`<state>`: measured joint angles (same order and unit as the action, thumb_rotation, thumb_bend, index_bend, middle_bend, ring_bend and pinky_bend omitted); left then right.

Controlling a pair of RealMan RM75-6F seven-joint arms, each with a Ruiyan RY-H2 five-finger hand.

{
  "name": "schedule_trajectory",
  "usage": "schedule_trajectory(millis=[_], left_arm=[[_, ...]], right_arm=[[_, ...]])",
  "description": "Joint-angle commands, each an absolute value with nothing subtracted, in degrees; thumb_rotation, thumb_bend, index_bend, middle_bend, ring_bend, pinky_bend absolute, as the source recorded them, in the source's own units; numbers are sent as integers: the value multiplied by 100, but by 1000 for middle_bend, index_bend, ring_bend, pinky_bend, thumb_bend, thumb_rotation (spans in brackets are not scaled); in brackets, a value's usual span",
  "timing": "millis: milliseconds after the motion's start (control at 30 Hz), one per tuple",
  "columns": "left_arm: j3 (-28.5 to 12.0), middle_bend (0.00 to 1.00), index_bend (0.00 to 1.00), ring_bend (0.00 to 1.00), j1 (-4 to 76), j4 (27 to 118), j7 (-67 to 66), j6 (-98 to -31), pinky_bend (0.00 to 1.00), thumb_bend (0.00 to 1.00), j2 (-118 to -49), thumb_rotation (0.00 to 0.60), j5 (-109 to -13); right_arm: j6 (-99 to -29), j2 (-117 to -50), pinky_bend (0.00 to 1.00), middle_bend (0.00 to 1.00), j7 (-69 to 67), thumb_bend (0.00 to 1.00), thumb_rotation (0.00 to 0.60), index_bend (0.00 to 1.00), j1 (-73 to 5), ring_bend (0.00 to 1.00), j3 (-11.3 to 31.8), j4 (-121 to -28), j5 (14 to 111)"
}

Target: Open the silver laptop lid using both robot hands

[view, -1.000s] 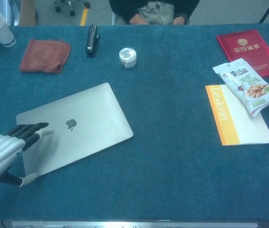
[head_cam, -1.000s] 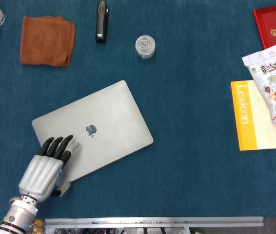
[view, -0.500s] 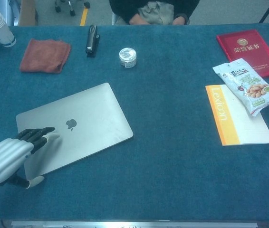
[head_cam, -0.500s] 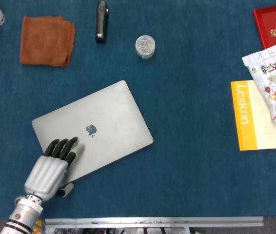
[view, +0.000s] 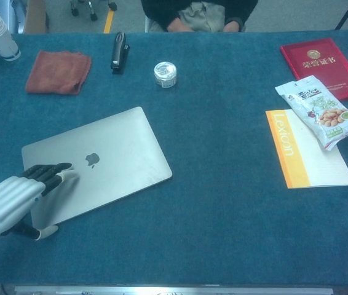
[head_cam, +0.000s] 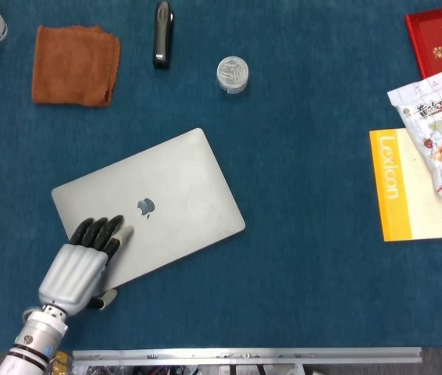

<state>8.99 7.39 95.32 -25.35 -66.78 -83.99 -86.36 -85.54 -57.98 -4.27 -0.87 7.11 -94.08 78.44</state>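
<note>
left hand (head_cam: 76, 266): lying flat, fingers spread, gripping nothing, pressing the silver laptop (head_cam: 149, 207) lid's near-left corner
risk: laptop probably sliding on the cloth

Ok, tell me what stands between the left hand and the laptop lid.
Nothing visible does: the left hand already rests its fingers on the closed silver laptop. The right hand is out of view.

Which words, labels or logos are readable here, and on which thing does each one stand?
"Lexicon": on the orange spine of the book.
Apple logo, no words: on the laptop lid.
Red booklet: gold emblem and characters, too blurred to read.
Snack bag: print too small to read.
</note>
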Motion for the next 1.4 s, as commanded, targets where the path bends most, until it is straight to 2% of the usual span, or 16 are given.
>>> schedule_trajectory(millis=[33, 1400], left_arm=[[869, 0, 0, 0, 769, 9488, -2527, -6678, 0, 226, -8390, 600, -8614], [410, 0, 0, 0, 1539, 8973, -2203, -6354, 0, 226, -8354, 600, -8501]], right_arm=[[-8566, -5789, 64, 71, -405, 292, 600, 0, -81, 7, 712, -9430, 7845], [-8943, -5648, 64, 71, 71, 292, 600, 0, 95, 7, 742, -9972, 7850]])
